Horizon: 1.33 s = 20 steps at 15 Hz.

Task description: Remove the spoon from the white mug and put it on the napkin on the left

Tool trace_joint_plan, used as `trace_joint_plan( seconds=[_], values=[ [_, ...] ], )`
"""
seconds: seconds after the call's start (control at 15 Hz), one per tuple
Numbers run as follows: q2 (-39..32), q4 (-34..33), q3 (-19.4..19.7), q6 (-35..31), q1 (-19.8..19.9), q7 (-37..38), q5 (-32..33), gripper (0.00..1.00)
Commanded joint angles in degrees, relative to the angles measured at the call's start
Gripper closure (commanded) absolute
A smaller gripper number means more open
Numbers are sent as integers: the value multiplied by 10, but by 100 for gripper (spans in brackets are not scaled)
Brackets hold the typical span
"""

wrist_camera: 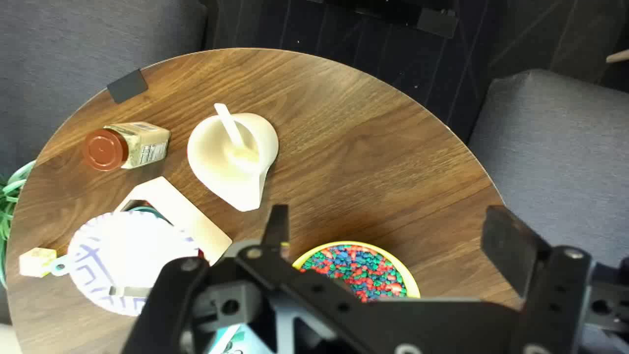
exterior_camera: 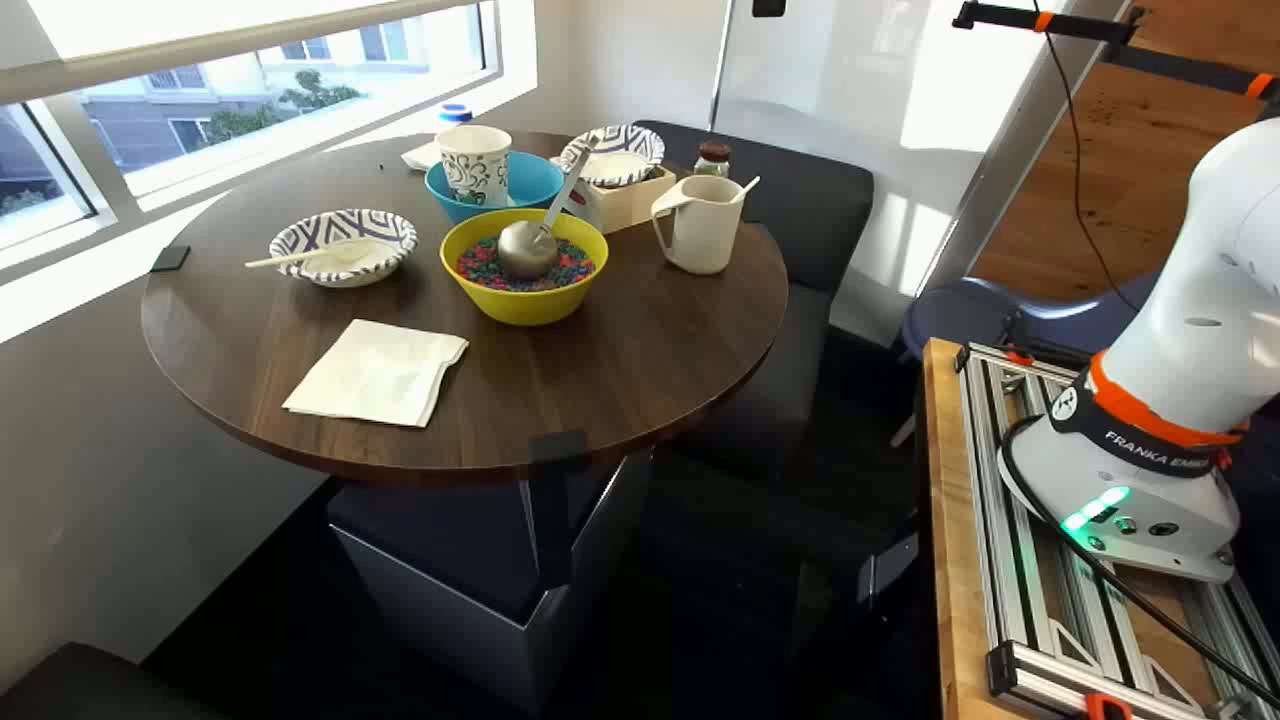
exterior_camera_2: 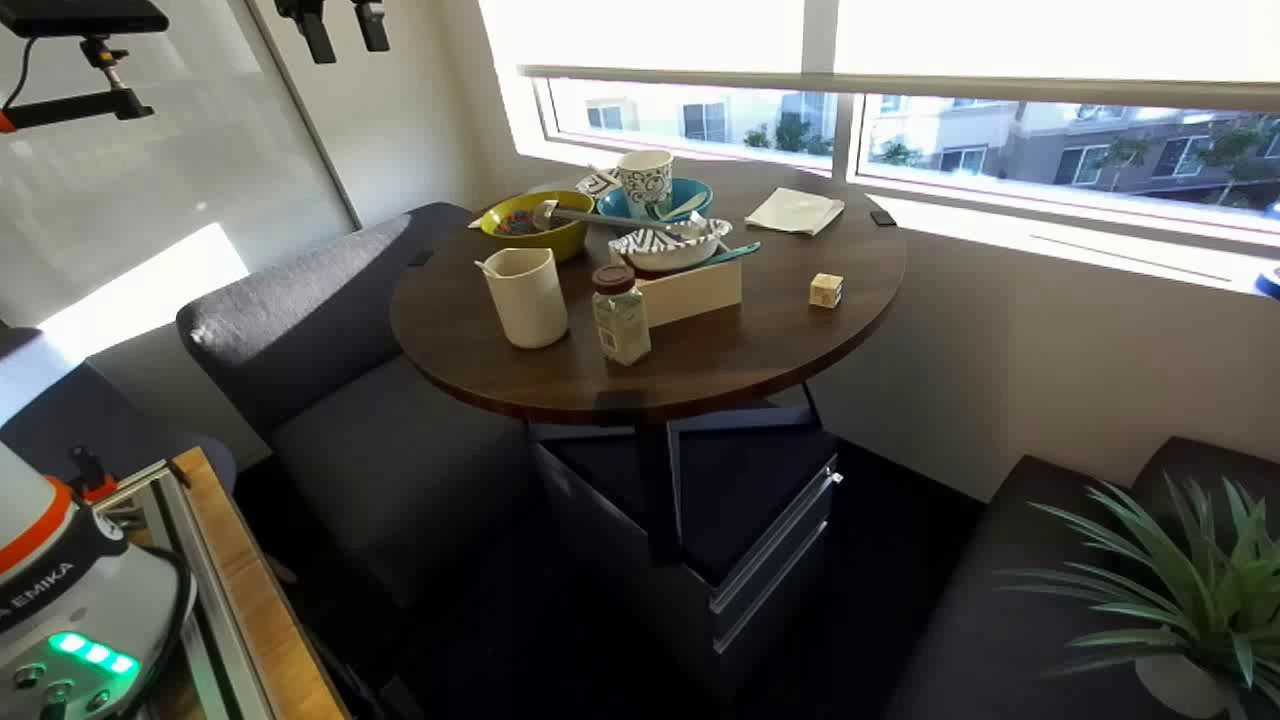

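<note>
Landmark: yellow bowl (exterior_camera: 530, 306), on the round wooden counter (exterior_camera: 620, 390). Holds small coloured bits; metal ladle (exterior_camera: 528, 252) set in them, handle slanting up past the rim.

Spoon (wrist_camera: 228, 123) is in the white mug (exterior_camera: 706, 235) — head down inside, pale handle leaning out over the rim. Mug upright, right of the yellow bowl and apart from it in an exterior view; up and left of it in the wrist view.

Napkin (exterior_camera: 380, 373) flat on the counter, roughly square. In an exterior view it lies left of the yellow bowl, on the near side, close but not touching.

End effector (wrist_camera: 393, 231), wrist view: fingers parted wide, a broad gap between them — its body hides part of the yellow bowl there.

In an exterior view, striped bowl (exterior_camera: 343, 226) left of the yellow bowl, tan utensil (exterior_camera: 290, 259) in it, handle over the rim. Blue bowl (exterior_camera: 540, 182) just behind the yellow bowl, patterned cup (exterior_camera: 475, 165) standing in it. Wooden box (exterior_camera: 642, 204) behind and right of the yellow bowl, patterned bowl (exterior_camera: 636, 143) on top. Brown-lidded jar (exterior_camera_2: 624, 325), nearer than the yellow bowl and to its right in an exterior view.
</note>
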<state>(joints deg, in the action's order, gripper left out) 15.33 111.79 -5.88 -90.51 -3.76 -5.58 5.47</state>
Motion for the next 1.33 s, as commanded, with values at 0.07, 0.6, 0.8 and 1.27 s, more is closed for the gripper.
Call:
trace_joint_plan(
  seconds=[0.07,0.6,0.8,1.27],
  values=[
    [-1,-2,4,2,-5,1,1,0],
    [17,52,7,-54,-8,-7,-4,0],
    [38,130,13,-122,-5,-7,-5,0],
    [33,258,64,-272,14,-63,-7,0]
  ],
)
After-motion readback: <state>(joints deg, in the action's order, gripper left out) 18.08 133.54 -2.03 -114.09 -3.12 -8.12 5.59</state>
